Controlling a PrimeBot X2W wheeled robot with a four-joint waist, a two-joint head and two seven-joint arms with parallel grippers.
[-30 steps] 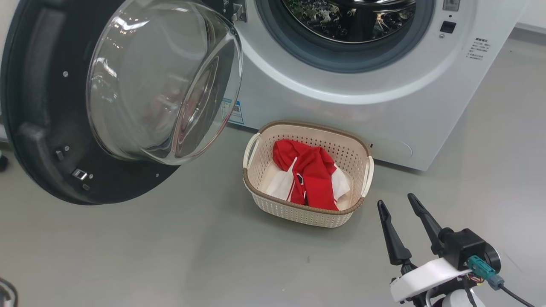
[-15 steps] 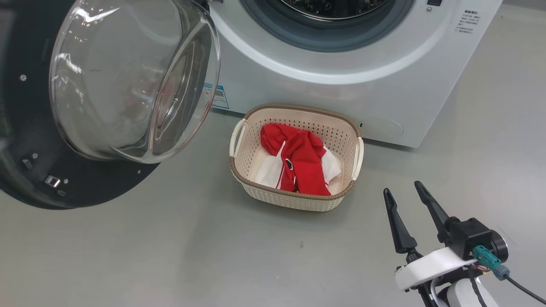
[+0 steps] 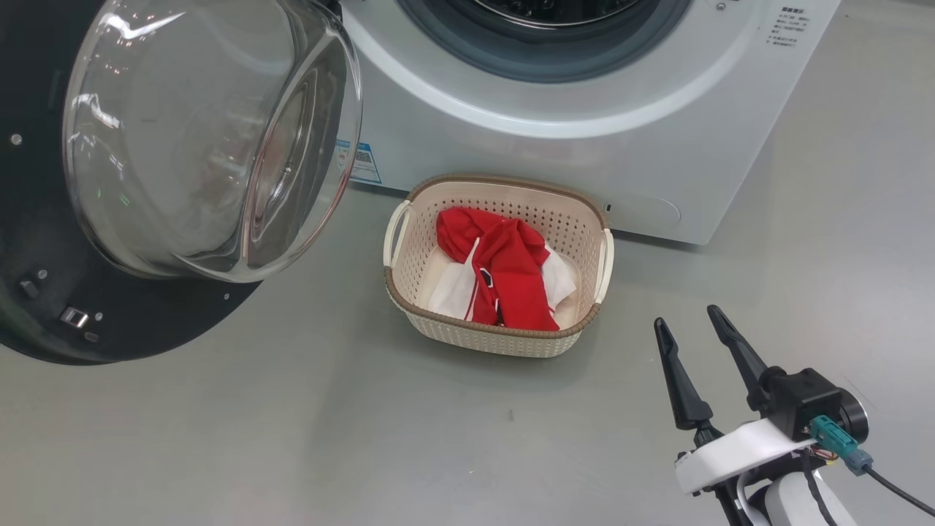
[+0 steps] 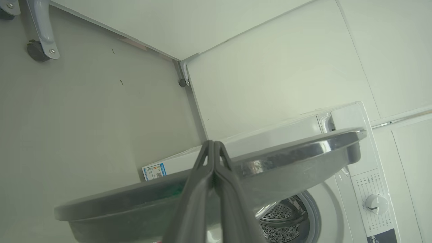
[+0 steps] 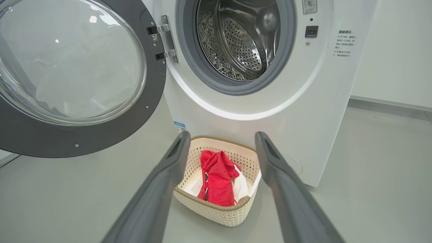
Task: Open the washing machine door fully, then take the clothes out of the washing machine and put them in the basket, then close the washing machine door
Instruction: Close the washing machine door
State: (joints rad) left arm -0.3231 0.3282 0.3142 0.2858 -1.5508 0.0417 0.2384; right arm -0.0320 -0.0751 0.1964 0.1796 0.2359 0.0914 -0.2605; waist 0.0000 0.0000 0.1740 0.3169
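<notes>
One red-and-white heap of clothes (image 3: 511, 277) lies in the basket (image 3: 497, 330) before the washing machine (image 3: 555, 168); the washing machine door (image 3: 109, 321) hangs open at left. Right gripper (image 3: 687, 316) spread, empty; left gripper (image 4: 212, 143) pinched shut near the door's edge. The camera has shifted since a second ago. The right wrist view shows the steel drum (image 5: 243, 44)

Red-and-white clothes (image 3: 504, 274) lie in the basket (image 3: 497, 337) before the open-doored washing machine (image 3: 584, 146).
</notes>
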